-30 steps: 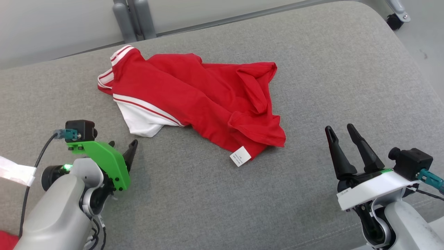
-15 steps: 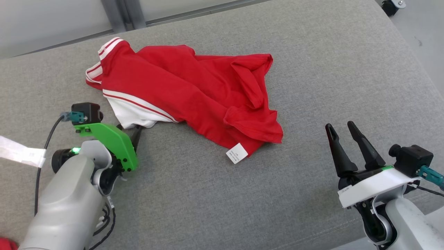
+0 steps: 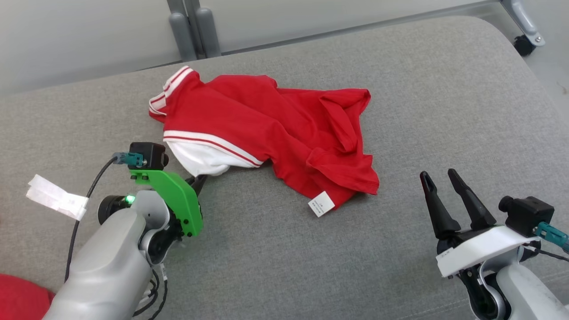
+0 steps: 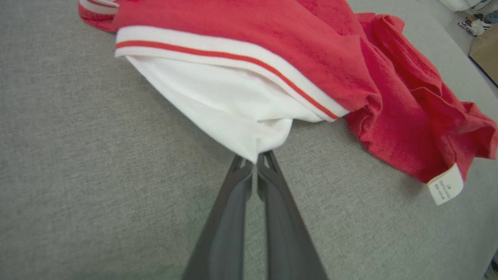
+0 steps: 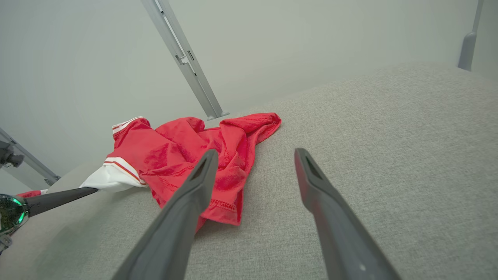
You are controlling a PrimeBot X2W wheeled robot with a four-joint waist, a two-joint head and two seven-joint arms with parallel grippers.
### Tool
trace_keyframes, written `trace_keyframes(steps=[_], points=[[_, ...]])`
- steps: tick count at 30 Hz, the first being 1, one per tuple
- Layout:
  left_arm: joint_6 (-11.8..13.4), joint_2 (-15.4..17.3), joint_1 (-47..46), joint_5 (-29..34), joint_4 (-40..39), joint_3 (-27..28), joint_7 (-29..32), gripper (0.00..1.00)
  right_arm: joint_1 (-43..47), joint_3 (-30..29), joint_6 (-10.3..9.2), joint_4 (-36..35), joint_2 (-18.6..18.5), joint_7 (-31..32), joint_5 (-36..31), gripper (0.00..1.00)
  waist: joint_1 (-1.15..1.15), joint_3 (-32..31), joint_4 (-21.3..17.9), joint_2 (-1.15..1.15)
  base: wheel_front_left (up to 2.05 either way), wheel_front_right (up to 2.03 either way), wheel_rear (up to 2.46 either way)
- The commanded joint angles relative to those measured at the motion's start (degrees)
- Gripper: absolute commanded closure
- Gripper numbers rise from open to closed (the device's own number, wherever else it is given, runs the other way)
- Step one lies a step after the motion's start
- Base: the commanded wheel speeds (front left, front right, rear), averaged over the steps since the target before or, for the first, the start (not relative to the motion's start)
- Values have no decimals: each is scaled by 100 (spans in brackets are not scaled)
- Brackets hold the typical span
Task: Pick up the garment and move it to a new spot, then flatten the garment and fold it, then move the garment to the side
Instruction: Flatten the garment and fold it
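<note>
Pinching the white corner of the garment (image 4: 233,112), the left gripper (image 4: 256,160) has its two fingers pressed tight together on the cloth. The red garment lies crumpled on the grey cushion (image 3: 422,89), toward its far left part. The right gripper (image 3: 439,174) is well apart at the right, fingers spread wide, holding nothing.

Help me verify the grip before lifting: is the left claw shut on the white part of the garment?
Yes, the left claw is shut, its tips pinching the white fold at the edge of the garment.
</note>
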Motion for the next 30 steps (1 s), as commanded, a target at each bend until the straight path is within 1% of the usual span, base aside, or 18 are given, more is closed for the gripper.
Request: trace_keyframes(steps=[1,5,8,9,12,15,18,21,22,23,27,28,30], points=[[-26,168,144,-158,-188,-77,194,100,126,13,-2,44,-50,-6,37,0,0,-266,227,0,0,0,0],[-26,736,389,-564,-954,-295,1098,100,163,67,-2,100,-141,98,61,0,0,-413,328,0,0,0,0],[-24,1281,582,-909,-1557,-317,1809,100,129,69,-2,115,-209,171,108,0,0,-452,354,0,0,0,0],[9,1459,697,-1014,-1722,-301,2054,100,120,70,-2,111,-226,180,113,0,0,-454,353,0,0,0,0],[169,1860,1053,-1317,-2152,-299,2589,100,146,64,-2,141,-265,204,176,0,0,-450,333,0,0,0,0],[389,2132,1436,-1576,-2578,-202,2720,100,192,-15,-2,181,-312,198,212,0,0,-416,298,0,0,0,0],[641,2366,1925,-1663,-2968,-102,2537,100,227,-104,-2,193,-350,179,208,0,0,-396,245,0,0,0,0],[851,2481,2339,-1722,-3298,17,2221,100,289,-169,-2,174,-377,170,206,0,0,-381,221,0,0,0,0],[937,2513,2482,-1687,-3403,66,2040,52,332,-181,-2,162,-372,163,195,0,0,-377,222,0,0,0,0],[992,2526,2592,-1641,-3468,78,1915,0,356,-183,-2,160,-360,161,183,0,0,-372,228,0,0,0,0],[1255,2465,2873,-1240,-3719,194,1047,0,382,-133,-2,92,-306,181,128,0,0,-380,286,0,0,0,0],[1349,2440,2927,-1062,-3799,247,726,0,396,-128,-3,80,-306,182,120,0,0,-392,312,0,0,0,0],[1528,2365,3056,-893,-3937,373,198,0,411,-109,-2,38,-323,197,81,0,0,-410,371,0,0,0,0]])
